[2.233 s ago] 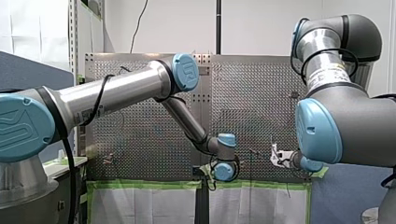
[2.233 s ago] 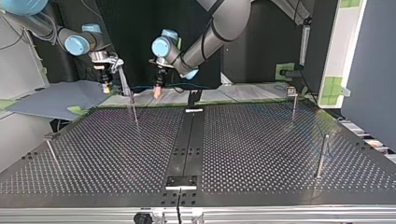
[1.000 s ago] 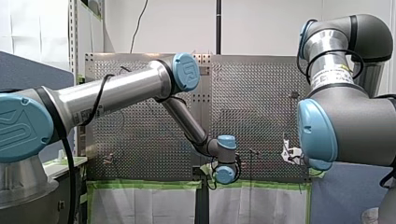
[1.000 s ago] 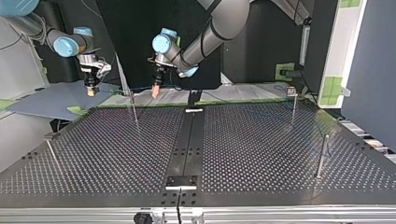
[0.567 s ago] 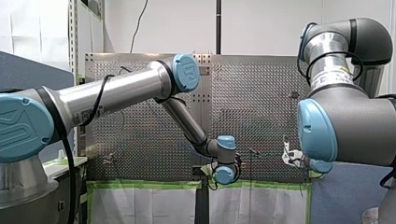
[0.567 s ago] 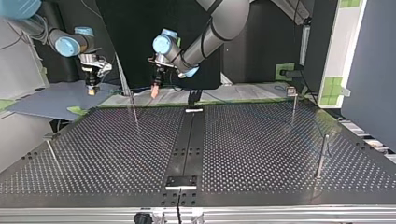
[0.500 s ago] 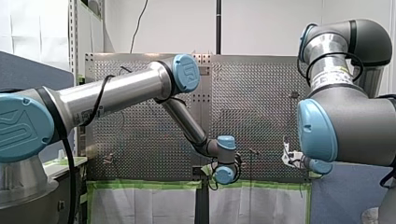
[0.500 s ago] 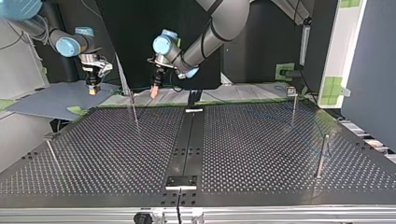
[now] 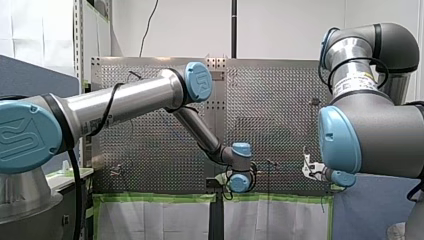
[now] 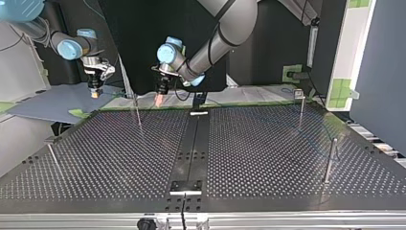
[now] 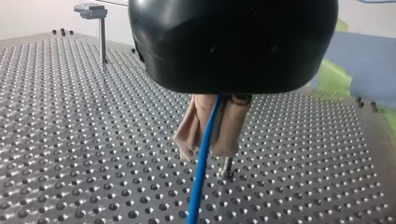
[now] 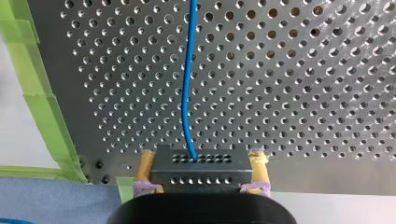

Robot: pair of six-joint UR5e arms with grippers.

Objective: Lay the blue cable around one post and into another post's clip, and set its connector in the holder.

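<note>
In the front view, my left arm (image 9: 125, 97), a brushed-metal tube with blue caps, is stretched from the left over the perforated steel desk (image 9: 280, 115), and my right arm (image 9: 370, 135) is folded at the right. Green tape (image 9: 160, 197) is laid along the desk's near edge, and it cannot be told here whether either claw is open or closed. In the top view, the left claw (image 10: 159, 99), tipped with pale pinkish pads, is held near the desk's far edge, left of the dark centre strip (image 10: 191, 143) and beside a thin post (image 10: 138, 114). The right claw (image 10: 95, 92), tipped with yellow, is hung further left, above a flat grey-blue mat (image 10: 52, 103) beyond the desk. A clip-headed post (image 10: 300, 103) is stood at the far right and a plain round post (image 10: 330, 160) nearer on the right. In the left wrist view, the left claw's soft beige pads (image 11: 231, 133) are pressed together on the blue cable (image 11: 201, 172), a thin, smooth round cord that is passed out between them toward the dimpled desk. A slim steel pin (image 11: 227, 169) is seen just beyond the pads and a T-headed post (image 11: 101, 28) well away. In the right wrist view, the connector (image 12: 199, 170), a grey rectangular metal block with two rows of small holes, is clamped between the right claw's yellow-padded fingers (image 12: 147, 165). The cable is led straight out of the block's top face across the desk, with the taped edge off to one side.
</note>
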